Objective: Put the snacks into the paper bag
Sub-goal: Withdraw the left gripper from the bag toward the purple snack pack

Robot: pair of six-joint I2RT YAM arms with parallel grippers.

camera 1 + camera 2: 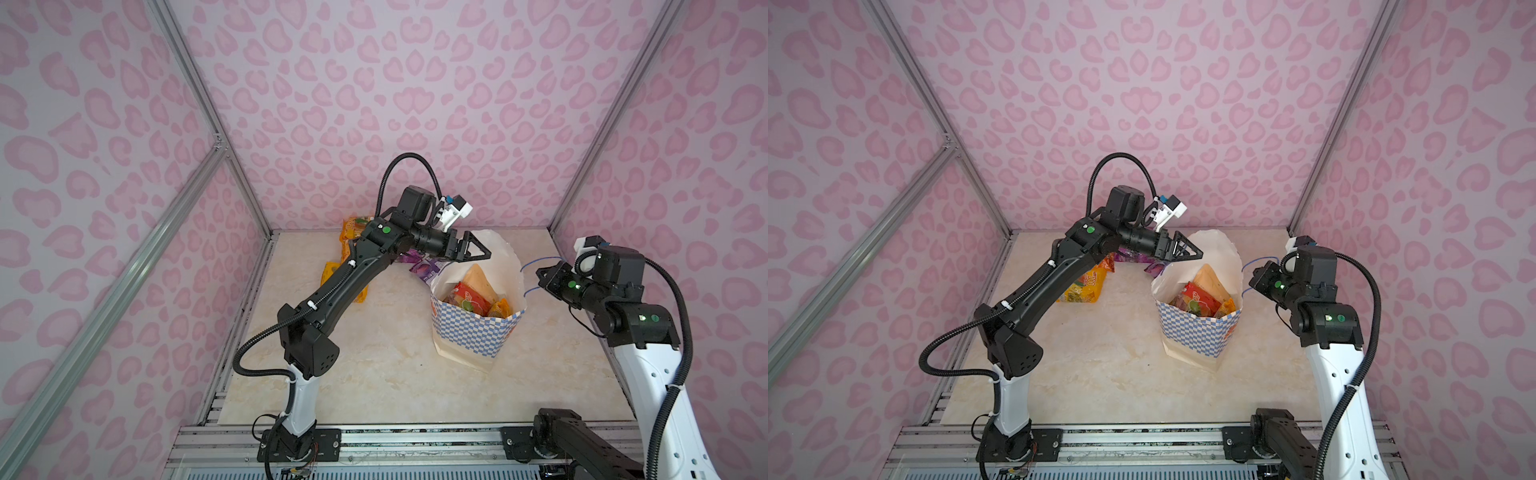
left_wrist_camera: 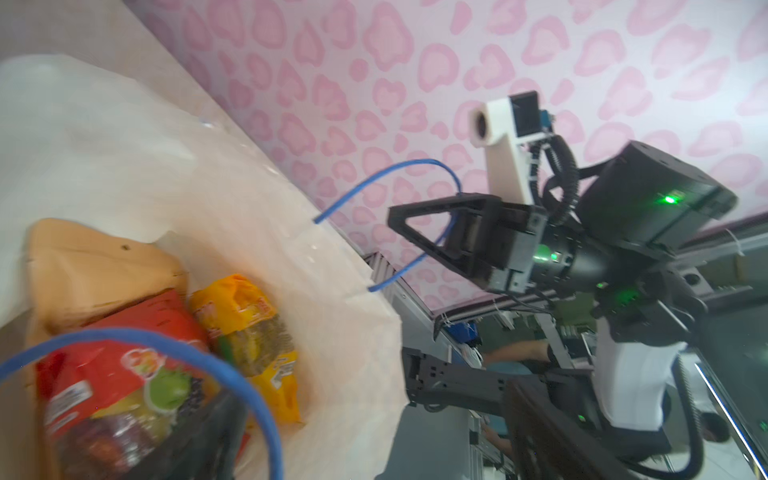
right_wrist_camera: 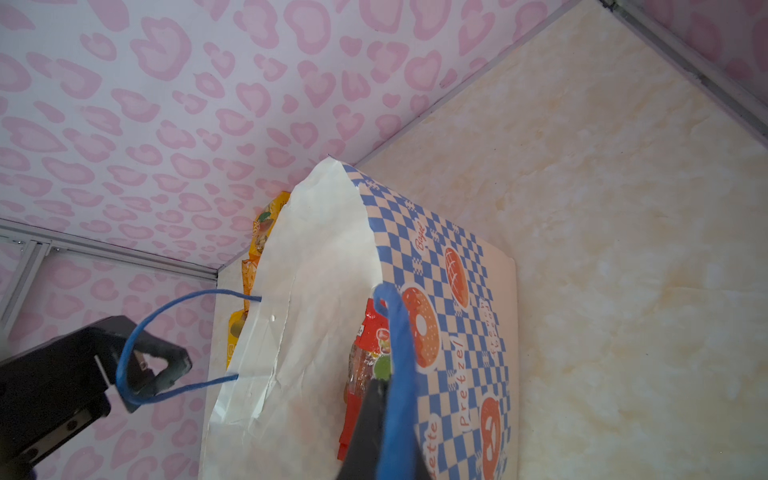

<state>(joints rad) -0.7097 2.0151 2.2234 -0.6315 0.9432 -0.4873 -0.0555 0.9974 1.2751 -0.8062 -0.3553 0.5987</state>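
Paper bag [image 1: 469, 332] [image 1: 1196, 334]: upright on the desk [image 1: 374, 374], toward 3 o'clock from the desk's middle in both top views, mouth open.
In the bag: tan-orange pouch [image 1: 480, 276] [image 2: 91, 266] at 12 o'clock, red fruit packet [image 1: 469, 299] [image 2: 116, 370] in the middle, yellow-orange packet [image 1: 498, 308] [image 2: 249, 328] at 4 o'clock.
Outside the bag: purple grape packets [image 1: 426, 269] at the bag's 10 o'clock; loose yellow-orange packets [image 1: 1084, 286] farther out that way (partly hidden under the left arm).
Bag print [image 3: 457, 399]: "Bagel", "Pretzel", a cut-off word ending "ette", beside orange bread pictures.
Left gripper [image 1: 478, 251] [image 1: 1187, 251]: jaws spread wide, empty, above the bag's 12 o'clock rim.
Right gripper [image 1: 540, 277] [image 2: 392, 214]: jaws closed on the blue cord handle [image 2: 415, 166] [image 3: 166, 307] at the bag's 3 o'clock.
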